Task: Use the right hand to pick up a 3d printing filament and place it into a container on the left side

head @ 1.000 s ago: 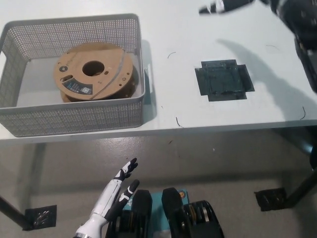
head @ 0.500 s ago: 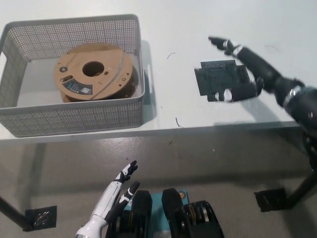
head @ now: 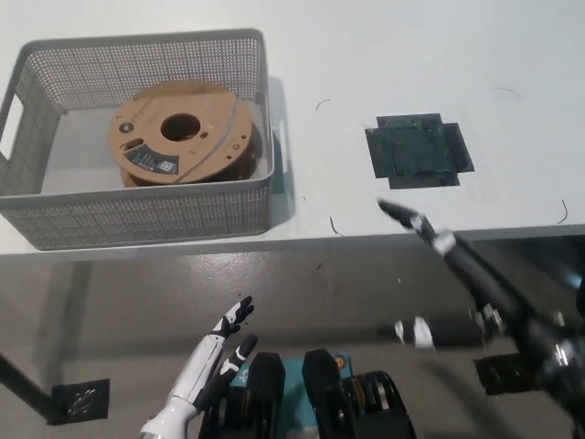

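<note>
The robot's left hand (head: pixel 212 366) is white, slim and tapering, with a smooth glossy shell and black tips on its fingers (head: pixel 243 305); darker parts show along the side nearest the body. The right hand (head: pixel 457 283) is black with a matt finish, built from long, thin, rod-like segments. Pale, whitish caps sit near its fingertips (head: pixel 418 332), and small silvery bands ring the segments farther back. Behind the hand the black right arm (head: pixel 548 352) thickens into a bulkier, rounded housing.
</note>
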Controlling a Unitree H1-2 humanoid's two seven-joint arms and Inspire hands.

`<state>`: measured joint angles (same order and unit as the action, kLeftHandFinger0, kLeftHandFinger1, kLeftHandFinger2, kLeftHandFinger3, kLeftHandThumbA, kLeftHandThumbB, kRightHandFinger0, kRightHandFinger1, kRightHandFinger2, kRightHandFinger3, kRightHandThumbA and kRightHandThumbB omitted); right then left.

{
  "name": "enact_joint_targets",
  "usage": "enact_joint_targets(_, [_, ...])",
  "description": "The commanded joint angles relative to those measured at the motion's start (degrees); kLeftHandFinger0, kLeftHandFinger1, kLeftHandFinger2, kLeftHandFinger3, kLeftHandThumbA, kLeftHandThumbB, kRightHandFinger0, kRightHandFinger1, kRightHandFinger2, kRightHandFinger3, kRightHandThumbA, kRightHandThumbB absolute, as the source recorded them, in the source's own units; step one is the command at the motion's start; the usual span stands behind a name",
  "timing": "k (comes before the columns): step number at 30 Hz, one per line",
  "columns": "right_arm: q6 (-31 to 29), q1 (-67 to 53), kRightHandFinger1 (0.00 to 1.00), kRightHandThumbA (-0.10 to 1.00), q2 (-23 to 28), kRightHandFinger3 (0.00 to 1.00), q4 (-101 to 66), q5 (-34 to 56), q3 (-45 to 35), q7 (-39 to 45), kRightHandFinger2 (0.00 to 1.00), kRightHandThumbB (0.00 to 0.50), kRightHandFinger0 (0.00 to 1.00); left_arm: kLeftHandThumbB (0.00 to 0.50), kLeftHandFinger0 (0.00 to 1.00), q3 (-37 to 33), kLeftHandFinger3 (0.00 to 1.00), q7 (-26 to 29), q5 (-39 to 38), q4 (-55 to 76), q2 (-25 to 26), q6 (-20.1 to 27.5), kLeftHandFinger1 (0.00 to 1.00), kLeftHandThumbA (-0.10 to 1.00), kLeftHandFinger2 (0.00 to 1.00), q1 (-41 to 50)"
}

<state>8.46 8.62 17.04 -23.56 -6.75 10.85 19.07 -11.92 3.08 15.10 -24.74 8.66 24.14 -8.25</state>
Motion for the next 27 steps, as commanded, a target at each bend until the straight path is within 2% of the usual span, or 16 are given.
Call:
enact_joint_targets(1, [-18.7,-9.3,1.0,1.0,-4.8,1.0,-4.1,-0.6,-5.1,-10.1,1.0,0.254,1.0,0.145,1.0,0.5,1.0,2.4,0.1,2.1,-0.4,2.8,1.0,1.0,1.0,-0.4])
enact_joint_targets(4, [-19.2,-10.0,1.0,1.0,-7.2,1.0,2.3,-0.7,-5.0,-10.8,1.0,0.253,1.0,0.147,1.0,0.6,1.0,2.4,0.2,2.4,-0.5,2.8,1.0,1.0,1.0,0.3])
enact_joint_targets(7, [-21.6,-9.1,1.0,1.0,-9.8,1.0,12.1,-1.1,-5.2,-12.1,1.0,0.179,1.0,0.14,1.0,0.6,1.0,2.5,0.3,2.5,-0.5,2.8,1.0,1.0,1.0,0.4])
enact_joint_targets(10, [-23.0,-8.2,1.0,1.0,-12.1,1.0,19.3,2.4,-6.1,-11.4,1.0,0.129,1.0,0.131,1.0,0.7,1.0,2.5,0.1,2.7,-0.4,2.8,1.0,1.0,1.0,0.4])
enact_joint_targets(13, [-21.4,-8.1,1.0,1.0,-13.4,1.0,23.0,3.5,-7.0,-11.1,1.0,0.146,1.0,0.127,1.0,0.5,1.0,3.0,0.5,2.5,-0.4,2.8,1.0,1.0,1.0,0.5])
enact_joint_targets(17, [-22.5,-7.1,1.0,1.0,-14.3,1.0,29.0,3.8,-7.8,-10.3,1.0,0.119,1.0,0.142,1.0,0.7,1.0,3.2,-0.3,2.6,-0.3,2.8,1.0,1.0,1.0,1.1])
enact_joint_targets(18, [-22.7,-6.9,1.0,1.0,-14.4,1.0,29.9,3.6,-7.8,-10.4,1.0,0.094,1.0,0.148,1.0,1.0,1.0,3.0,-0.2,2.8,-0.4,2.8,1.0,1.0,1.0,1.3])
enact_joint_targets(19, [-22.9,-6.7,1.0,1.0,-14.4,1.0,30.8,3.3,-7.8,-10.5,1.0,0.115,1.0,0.147,1.0,1.1,1.0,3.0,-0.2,2.9,-0.5,2.8,1.0,1.0,1.0,1.5])
enact_joint_targets(22, [-23.6,-5.5,1.0,1.0,-14.0,1.0,34.7,2.5,-7.6,-10.6,1.0,0.099,1.0,0.137,1.0,1.3,1.0,3.1,-0.2,3.1,-0.5,2.8,1.0,1.0,1.0,1.7])
enact_joint_targets(25, [-23.0,-4.6,1.0,1.0,-13.6,1.0,35.5,1.7,-7.2,-10.7,1.0,0.126,1.0,0.138,1.0,1.3,1.0,3.1,-0.2,3.0,-0.4,2.8,1.0,1.0,1.0,1.7])
enact_joint_targets(27, [-22.1,-4.5,1.0,1.0,-13.5,1.0,35.0,1.2,-6.9,-10.7,1.0,0.116,1.0,0.135,1.0,1.3,1.0,3.3,0.1,3.1,-0.3,2.8,1.0,1.0,1.0,1.8])
